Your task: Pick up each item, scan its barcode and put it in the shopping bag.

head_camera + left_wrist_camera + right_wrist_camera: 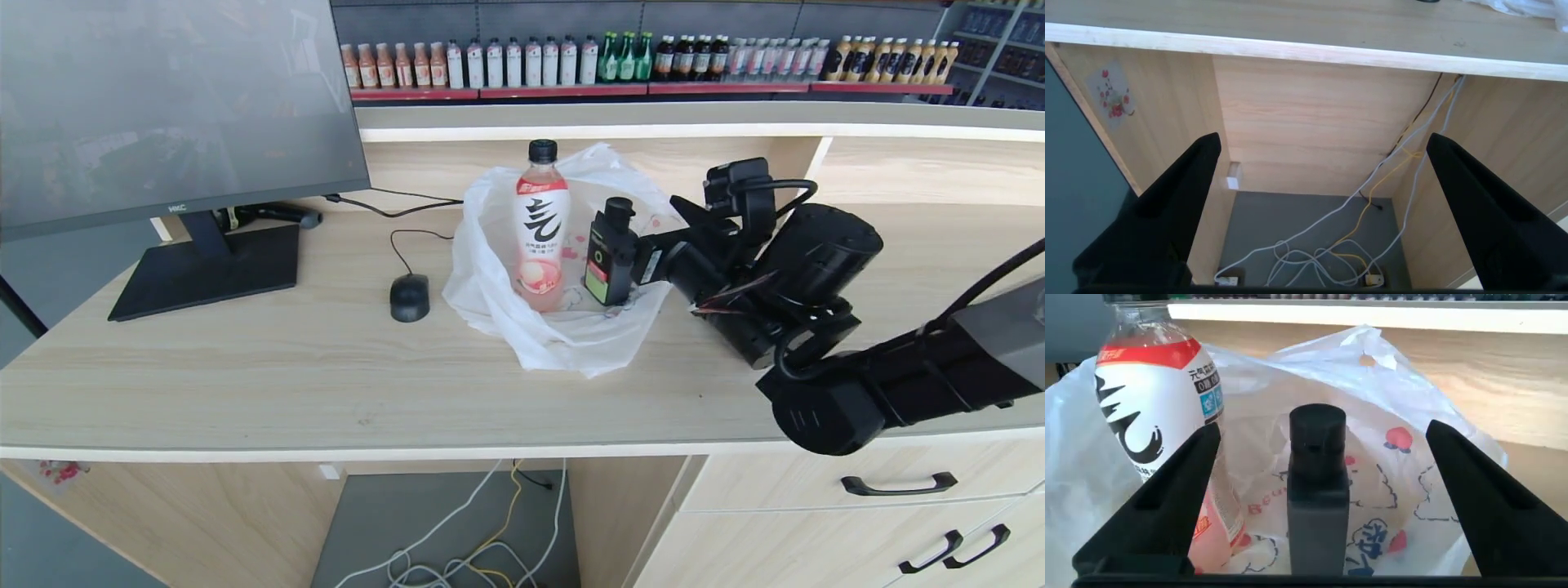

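A white plastic shopping bag [490, 286] [1404, 400] stands open in the middle of the wooden counter [245, 367]. A pink drink bottle [540, 237] [1159, 400] with a black cap stands upright inside it. To its right, also in the bag, stands a black bottle [611, 257] [1317, 506] with a green and red label. My right gripper [629, 265] [1323, 429] is open, its fingers spread wide on either side of the black bottle without touching it. My left gripper [1323, 139] hangs open below the counter's front edge, holding nothing.
A monitor [163, 106] stands at the back left, with a black handheld scanner [269, 214] behind its foot. A wired mouse [409, 297] lies left of the bag. Cables [1315, 253] lie under the counter. Drawers [898, 486] are at the lower right.
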